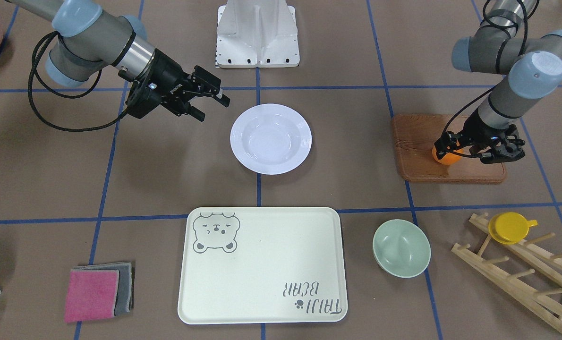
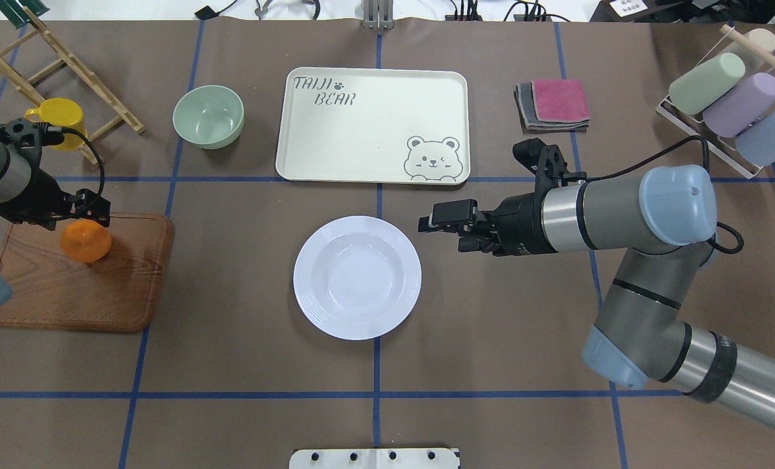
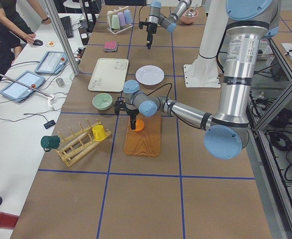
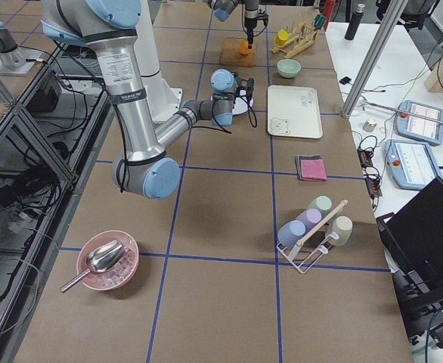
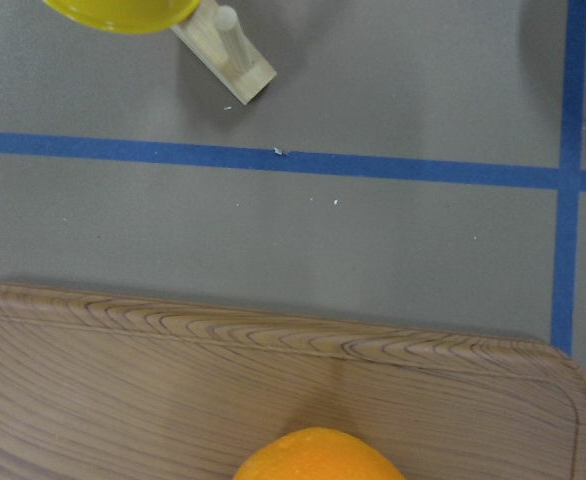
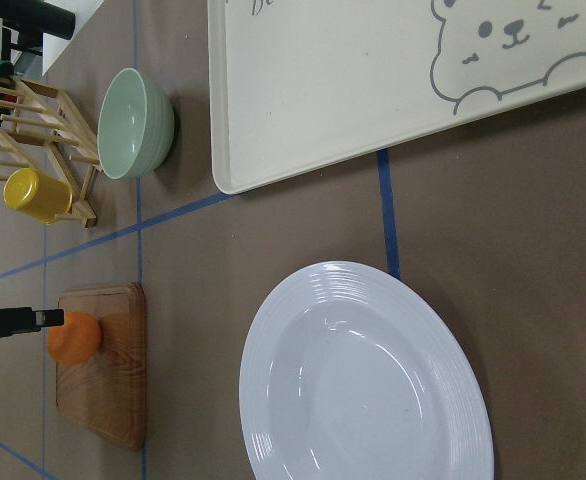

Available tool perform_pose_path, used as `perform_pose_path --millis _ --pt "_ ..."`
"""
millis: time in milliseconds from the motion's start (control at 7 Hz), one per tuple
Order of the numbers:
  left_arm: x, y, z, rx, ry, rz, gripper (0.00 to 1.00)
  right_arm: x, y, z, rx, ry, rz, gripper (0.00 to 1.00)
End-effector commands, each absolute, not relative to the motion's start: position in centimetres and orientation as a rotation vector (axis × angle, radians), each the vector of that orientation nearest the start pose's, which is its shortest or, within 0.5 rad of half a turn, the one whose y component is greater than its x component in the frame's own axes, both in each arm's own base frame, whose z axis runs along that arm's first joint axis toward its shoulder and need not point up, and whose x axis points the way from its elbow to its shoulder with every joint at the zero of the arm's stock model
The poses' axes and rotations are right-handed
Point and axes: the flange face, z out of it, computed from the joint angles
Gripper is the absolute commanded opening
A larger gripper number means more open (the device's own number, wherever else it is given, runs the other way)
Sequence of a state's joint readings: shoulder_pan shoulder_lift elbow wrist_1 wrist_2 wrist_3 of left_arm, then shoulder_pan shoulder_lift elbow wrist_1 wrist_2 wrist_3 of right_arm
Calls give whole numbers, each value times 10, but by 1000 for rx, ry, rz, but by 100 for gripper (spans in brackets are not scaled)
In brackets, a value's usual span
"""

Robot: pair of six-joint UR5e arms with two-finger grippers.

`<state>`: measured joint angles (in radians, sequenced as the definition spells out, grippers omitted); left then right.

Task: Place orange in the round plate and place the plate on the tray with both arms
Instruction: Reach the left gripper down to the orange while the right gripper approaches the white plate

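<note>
The orange [image 1: 447, 157] rests on a brown wooden board [image 1: 422, 160], out at my left. My left gripper [image 1: 460, 151] points down over it, open as far as I can see, with its fingers still above the fruit. In the left wrist view the orange [image 5: 318, 455] shows at the bottom edge, still on the board [image 5: 173, 380]. The round plate [image 2: 357, 277] lies empty at the table's middle. My right gripper [image 2: 443, 236] hovers open beside its rim, holding nothing. The tray [image 2: 371, 124] lies empty just beyond the plate.
A pale-green bowl [image 2: 208, 116] sits left of the tray. A wooden rack [image 2: 55, 71] with a yellow cup [image 2: 58, 117] stands beyond the board. Folded cloths [image 2: 553, 104] and a rack of pastel cups [image 2: 726, 98] are at the far right.
</note>
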<state>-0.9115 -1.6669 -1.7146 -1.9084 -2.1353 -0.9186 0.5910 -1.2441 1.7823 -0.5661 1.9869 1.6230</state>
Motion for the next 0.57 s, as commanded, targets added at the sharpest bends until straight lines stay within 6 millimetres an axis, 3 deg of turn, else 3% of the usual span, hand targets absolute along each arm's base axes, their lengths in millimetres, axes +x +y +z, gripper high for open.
perform_pose_path --millis 0,429 --pt "287 -478 510 -10 787 -77 98 -419 -393 268 85 -1543 190 100" --pt "291 -473 512 -23 787 -70 89 -420 -394 269 86 -1542 187 100"
